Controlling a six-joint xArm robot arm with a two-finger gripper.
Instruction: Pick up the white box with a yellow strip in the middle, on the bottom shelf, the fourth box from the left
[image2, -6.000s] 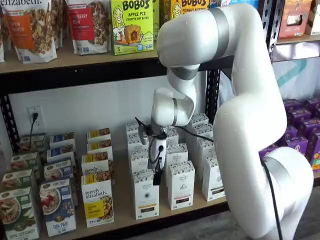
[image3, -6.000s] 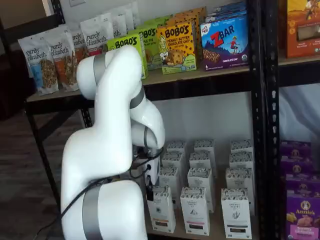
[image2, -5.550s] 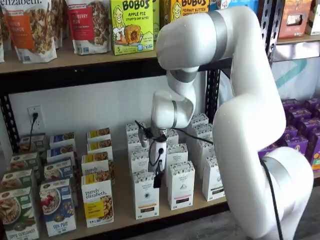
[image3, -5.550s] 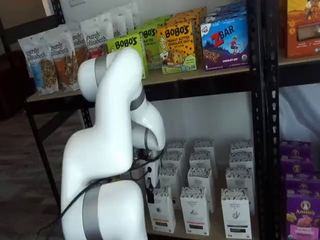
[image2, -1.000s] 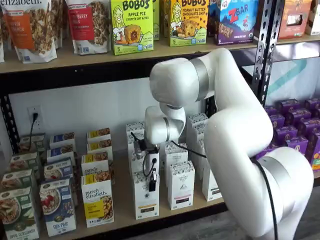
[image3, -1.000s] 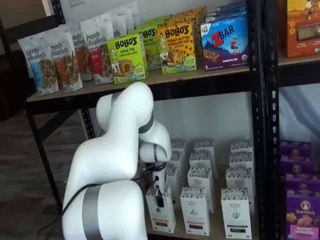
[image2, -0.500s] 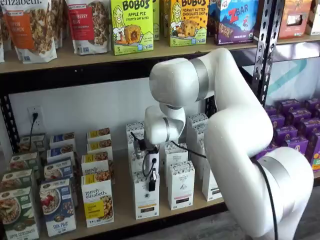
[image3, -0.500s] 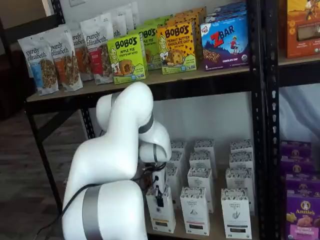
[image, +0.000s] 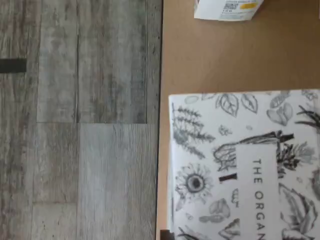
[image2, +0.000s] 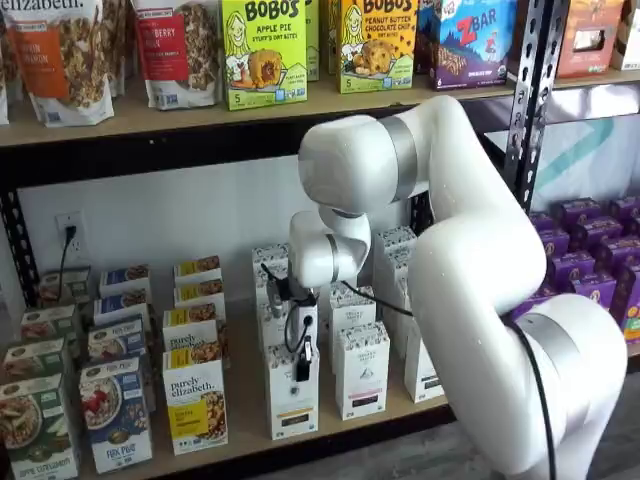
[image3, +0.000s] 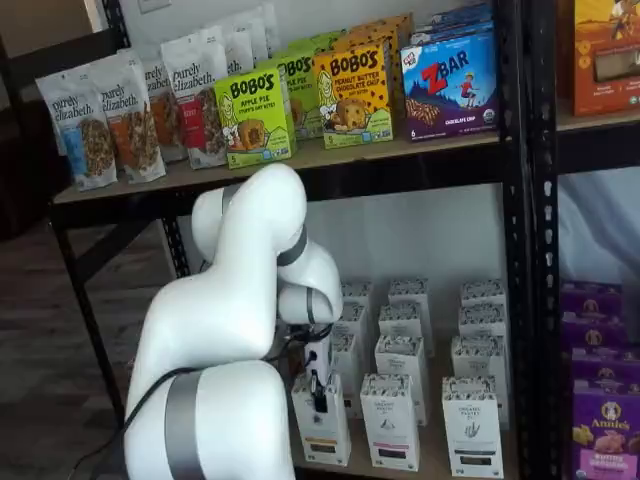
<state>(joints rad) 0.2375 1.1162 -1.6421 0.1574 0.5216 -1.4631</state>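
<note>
The white box (image2: 292, 397) with a yellowish band low on its front stands at the front of its row on the bottom shelf (image2: 245, 405). It shows in both shelf views (image3: 322, 428). My gripper (image2: 301, 375) hangs right at the box's top front edge, its white body above and one black finger over the upper front face. In a shelf view (image3: 319, 403) the finger is side-on, so no gap shows. In the wrist view the box's leaf-patterned top (image: 240, 165) fills much of the picture, sitting on the plywood (image: 200, 60).
Like white cartons with black bands (image2: 361, 370) stand right beside and behind the box. Purely elizabeth boxes (image2: 195, 400) stand on its other side; one shows in the wrist view (image: 227, 9). Wood floor (image: 75, 125) lies past the shelf edge. The upper shelf (image2: 150, 120) hangs overhead.
Since six seconds ago the arm has lowered and the gripper has come down to the box's top. Over the last second it has barely moved.
</note>
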